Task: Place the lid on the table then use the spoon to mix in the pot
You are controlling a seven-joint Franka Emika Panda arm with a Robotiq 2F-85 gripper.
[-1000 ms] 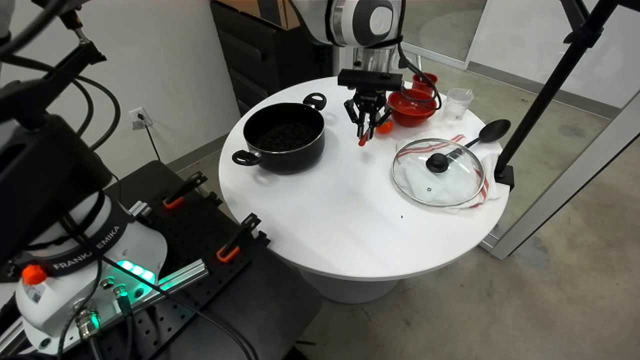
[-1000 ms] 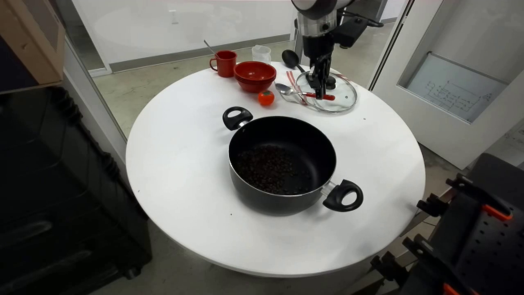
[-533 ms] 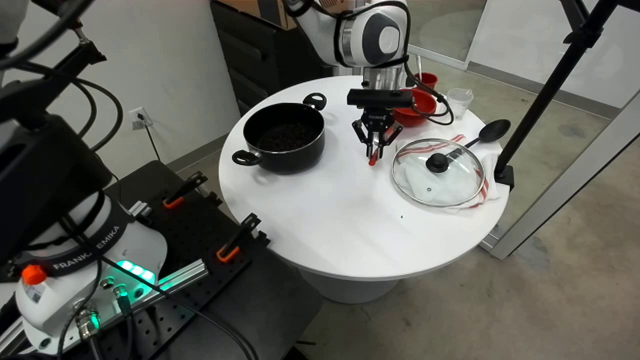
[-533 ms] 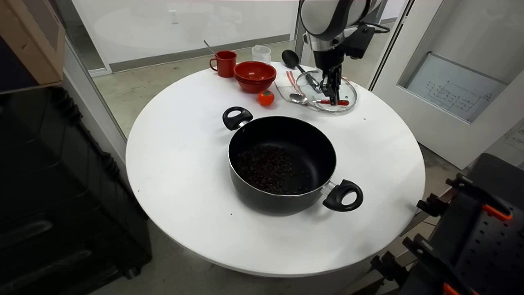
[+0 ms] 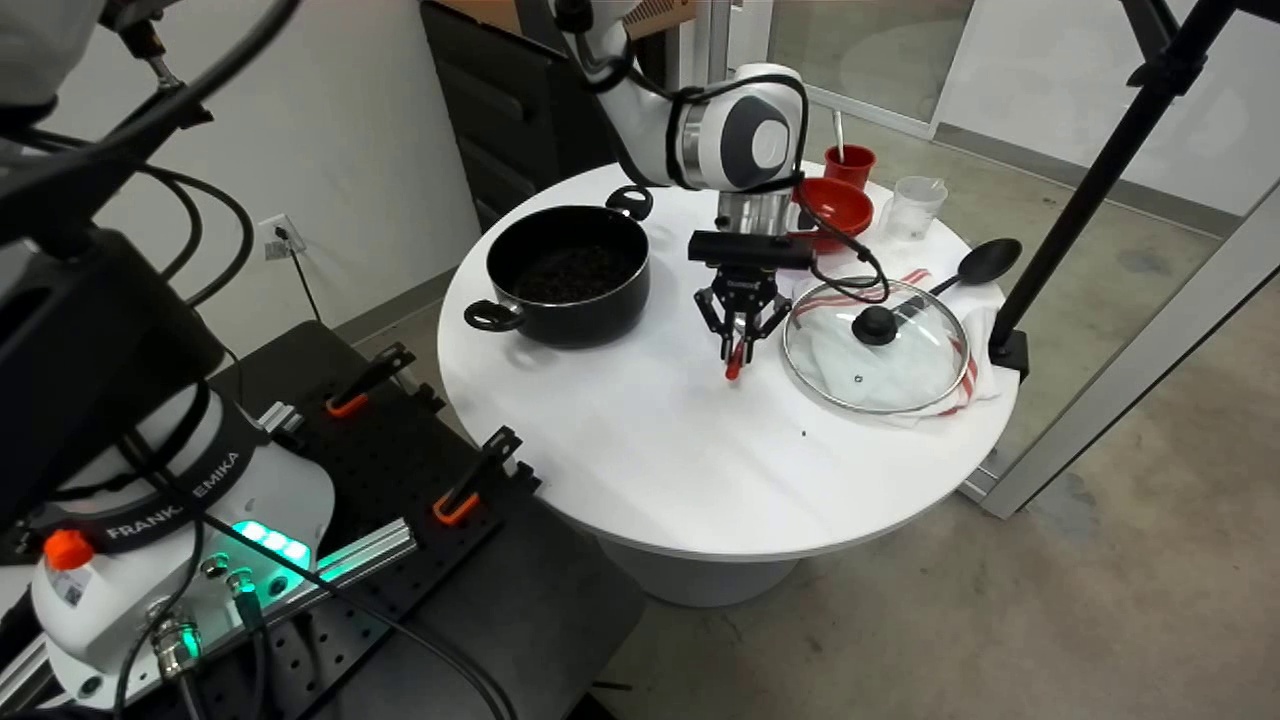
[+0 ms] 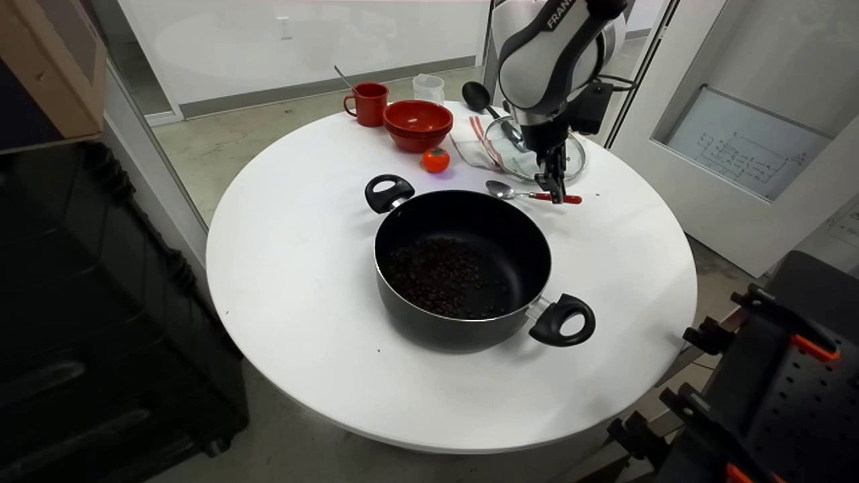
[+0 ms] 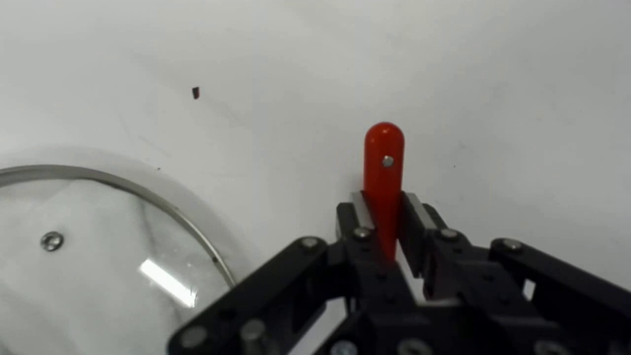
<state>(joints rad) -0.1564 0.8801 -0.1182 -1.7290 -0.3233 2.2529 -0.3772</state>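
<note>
Two jaws pinch the red-handled spoon (image 7: 383,180); I'd lift it above the pot (image 5: 588,324), on their side opposite the lid (image 5: 875,326), before dipping.

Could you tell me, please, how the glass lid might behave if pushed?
The lid is clear glass, so probably stiff and breakable. Lying nearly flat, it may slide rather than roll, perhaps dragging the cloth partly beneath.

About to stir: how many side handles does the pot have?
2: one handle nearer the tomato, the other handle across the pot; both show in both exterior views.
</note>
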